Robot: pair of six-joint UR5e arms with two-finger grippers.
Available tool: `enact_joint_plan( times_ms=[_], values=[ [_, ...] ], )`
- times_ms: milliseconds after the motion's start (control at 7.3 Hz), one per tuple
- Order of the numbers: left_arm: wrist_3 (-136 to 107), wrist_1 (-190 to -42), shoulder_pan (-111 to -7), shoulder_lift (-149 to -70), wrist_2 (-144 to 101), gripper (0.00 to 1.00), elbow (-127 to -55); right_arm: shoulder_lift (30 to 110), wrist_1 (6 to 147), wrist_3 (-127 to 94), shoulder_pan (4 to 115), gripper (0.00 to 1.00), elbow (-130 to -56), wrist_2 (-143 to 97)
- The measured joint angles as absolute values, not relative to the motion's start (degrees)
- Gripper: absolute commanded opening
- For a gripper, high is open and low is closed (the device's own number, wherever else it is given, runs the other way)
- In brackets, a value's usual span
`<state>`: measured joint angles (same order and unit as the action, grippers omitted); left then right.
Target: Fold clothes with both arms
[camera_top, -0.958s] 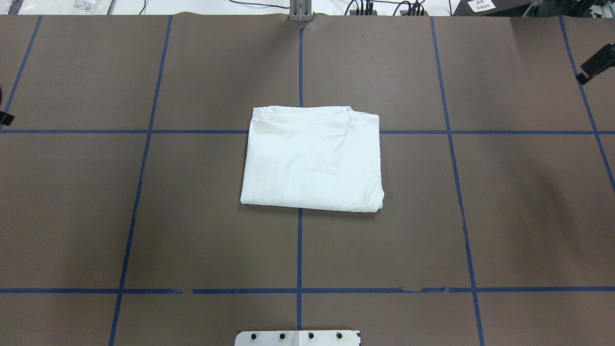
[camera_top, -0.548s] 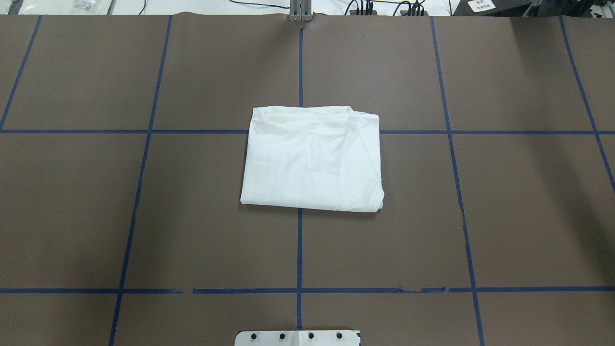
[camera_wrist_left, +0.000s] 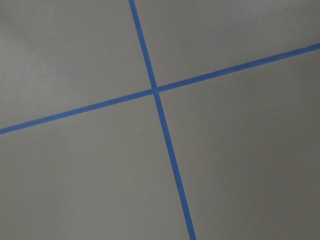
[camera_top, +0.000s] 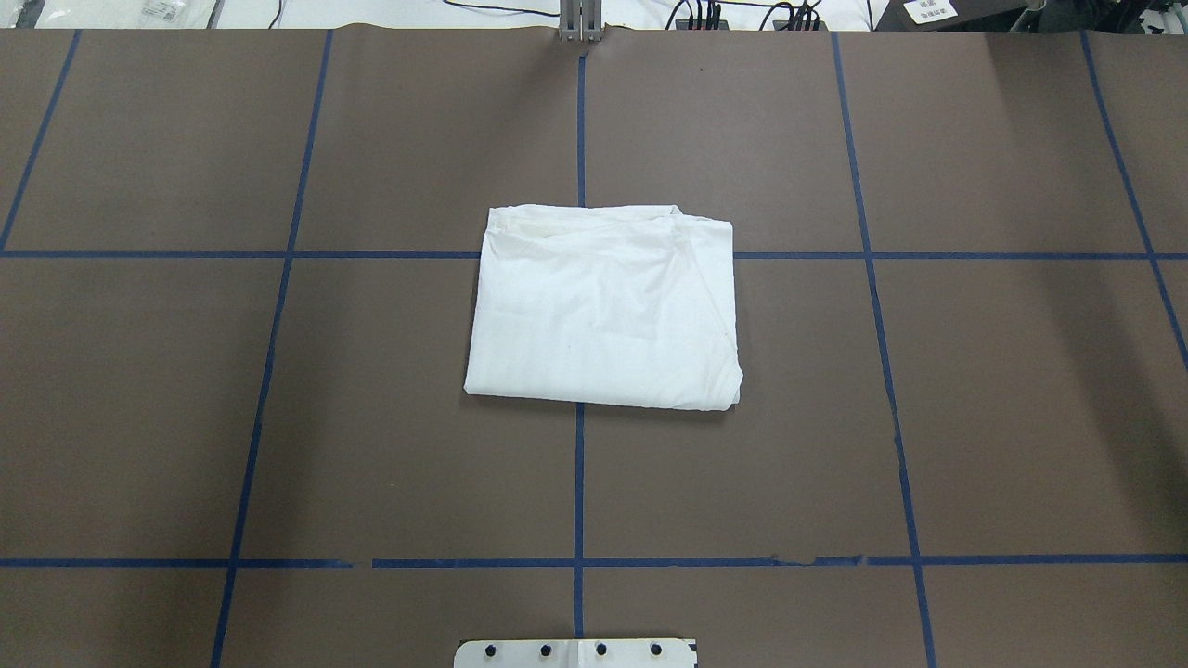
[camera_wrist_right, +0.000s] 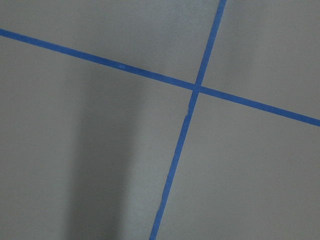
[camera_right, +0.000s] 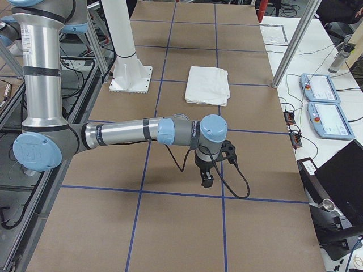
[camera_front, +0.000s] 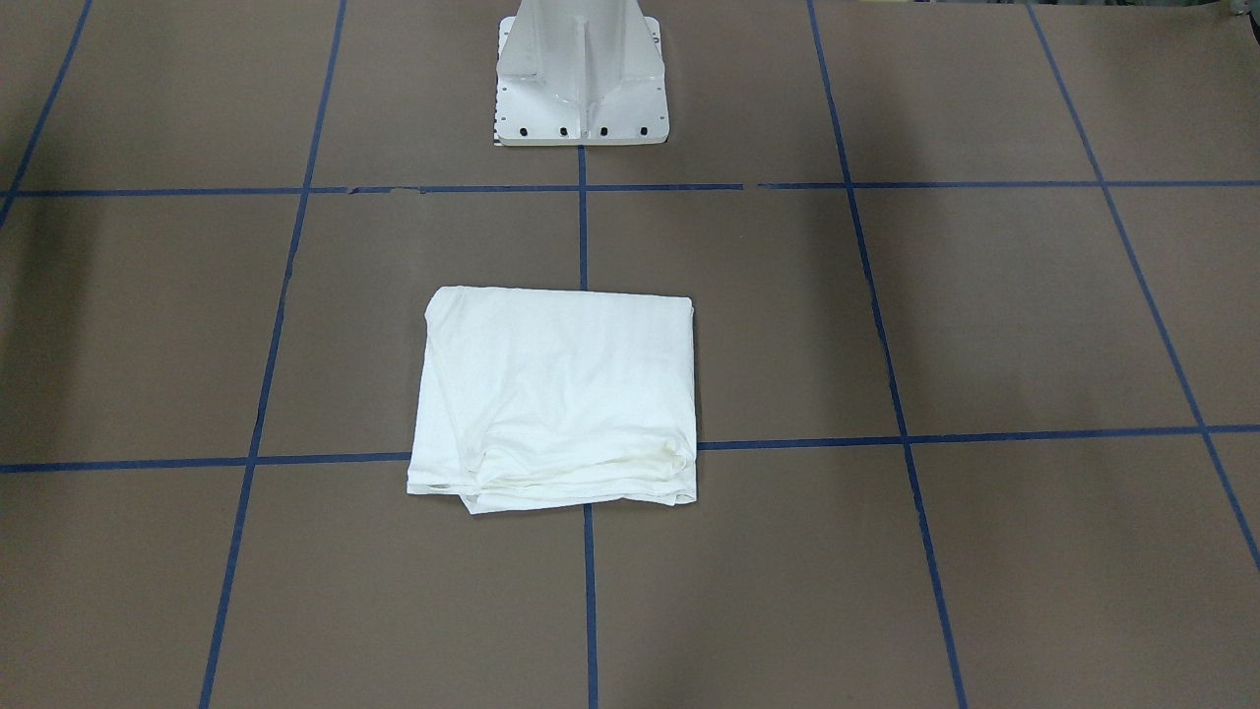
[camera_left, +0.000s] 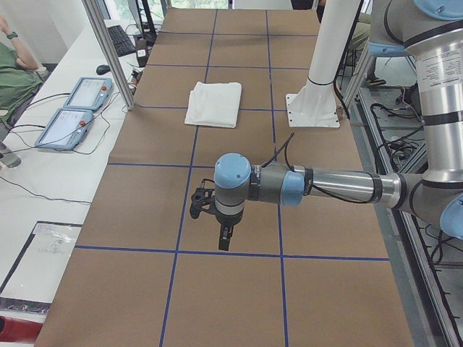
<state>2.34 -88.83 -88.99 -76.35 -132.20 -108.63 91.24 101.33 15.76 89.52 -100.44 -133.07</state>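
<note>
T-shirt (camera_top: pixel 603 311) folded flat | pedestal (camera_front: pixel 581 74) near, apart | left end effector (camera_left: pixel 225 243), right end effector (camera_right: pixel 207 182): state not discernible

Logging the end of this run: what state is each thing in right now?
Shirt: folded into a rectangle, flat on the table, held by nothing.
Left claw: above bare table, far from the shirt; open or shut, cannot tell.
Right claw: above bare table, far from the shirt; open or shut, cannot tell.
Pedestal: upright.
</note>
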Motion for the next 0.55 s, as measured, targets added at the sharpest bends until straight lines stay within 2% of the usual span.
enact_joint_plan(
  times_ms=[548],
  values=[
    [2.0, -86.0, -89.0, -78.1, -133.6, 1.00, -108.1, 91.3, 101.3, 14.4, 89.6, 1.00, -100.6, -133.1]
  ],
)
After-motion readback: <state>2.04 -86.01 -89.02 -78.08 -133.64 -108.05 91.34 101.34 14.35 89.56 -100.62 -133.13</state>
